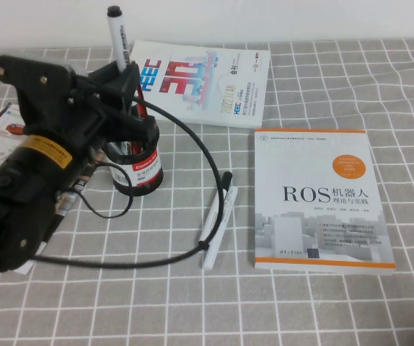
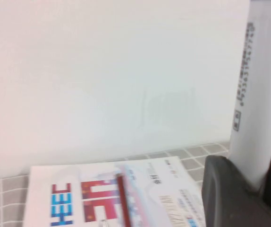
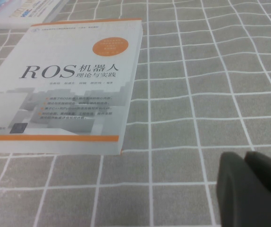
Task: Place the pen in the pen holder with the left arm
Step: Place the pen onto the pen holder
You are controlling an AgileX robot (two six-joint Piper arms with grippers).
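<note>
We see a table covered in a grey cloth with white grid lines (image 1: 322, 310). The left arm (image 1: 34, 180) reaches in from the left side, and its left gripper (image 1: 124, 76) is clamped on a white-barrelled pen with a black cap (image 1: 117, 36), holding it upright with the cap on top. The pen's lower part is hidden behind the gripper, directly above the pen holder (image 1: 138, 164), a black mesh cup with a red-and-white label standing just beside the arm. From the left wrist view, the white barrel (image 2: 258, 94) rises out of the dark gripper finger (image 2: 227, 189).

Behind the cup lies a white booklet with red and blue lettering (image 1: 200, 79). To the right of the cup, two white markers (image 1: 216, 220) lie side by side, and beyond them a white ROS book (image 1: 322, 198).

The right gripper (image 3: 253, 189) hovers over the cloth just beside the ROS book's corner; it is closed.
</note>
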